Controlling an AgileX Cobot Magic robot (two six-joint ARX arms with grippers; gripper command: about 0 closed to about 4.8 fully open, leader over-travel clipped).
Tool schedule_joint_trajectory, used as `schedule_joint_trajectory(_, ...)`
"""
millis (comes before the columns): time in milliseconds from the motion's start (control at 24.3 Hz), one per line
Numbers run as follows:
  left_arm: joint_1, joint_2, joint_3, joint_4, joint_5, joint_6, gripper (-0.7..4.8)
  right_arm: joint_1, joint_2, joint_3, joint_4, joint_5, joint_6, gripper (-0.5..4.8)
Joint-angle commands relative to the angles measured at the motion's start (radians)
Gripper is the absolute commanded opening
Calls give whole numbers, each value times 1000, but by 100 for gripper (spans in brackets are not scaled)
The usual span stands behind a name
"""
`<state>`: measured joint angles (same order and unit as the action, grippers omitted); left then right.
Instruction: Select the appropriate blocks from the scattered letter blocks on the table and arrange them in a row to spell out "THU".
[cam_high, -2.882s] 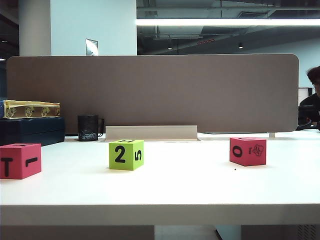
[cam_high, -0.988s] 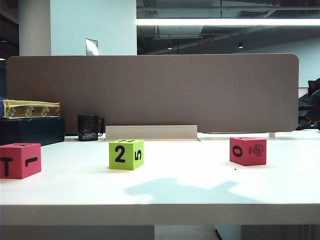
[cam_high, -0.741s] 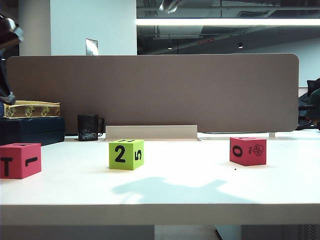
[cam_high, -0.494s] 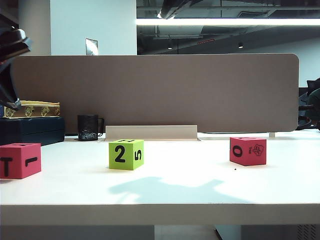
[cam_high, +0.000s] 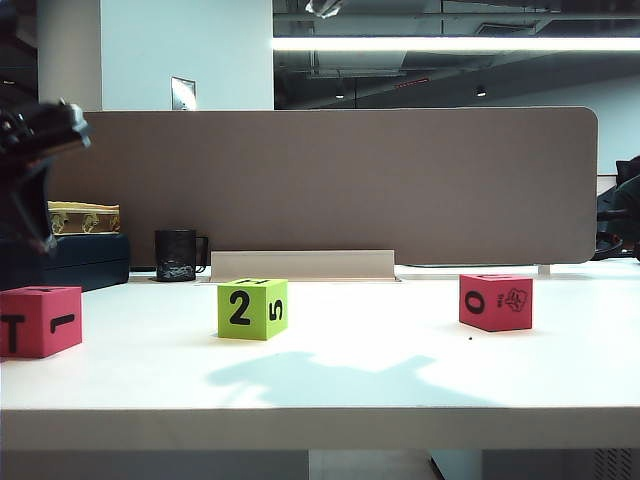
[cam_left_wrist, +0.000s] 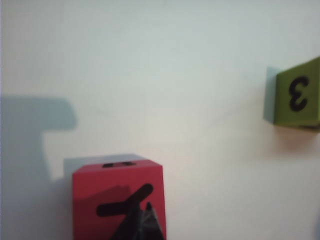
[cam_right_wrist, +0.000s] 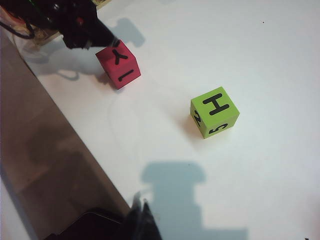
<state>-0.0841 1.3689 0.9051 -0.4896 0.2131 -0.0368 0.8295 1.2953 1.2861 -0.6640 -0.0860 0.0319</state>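
Left gripper, opening not discernible, hovers over the red T block at the table's left edge; right gripper closed, high; foam cube likely light, compressible: pinch two opposite flat sides.

Three letter blocks stand on one white table — two red, one lime green. One red block is at the left edge of the exterior view, the other red block at the right, and the green block between them. Two grippers are counted — the left gripper over the left red cube, the right gripper with its tips pressed together above the table. One black mug and one brown-grey panel stand behind.
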Motion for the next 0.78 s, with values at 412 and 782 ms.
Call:
schedule_joint_trajectory(412, -37, 94, 5, 35, -27, 31, -6, 0, -2, 5, -12, 6, -7, -5)
schedule_joint_trajectory(782, -37, 114, 18, 72, -41, 48, -6, 0, 3, 5, -13, 17, -7, -5)
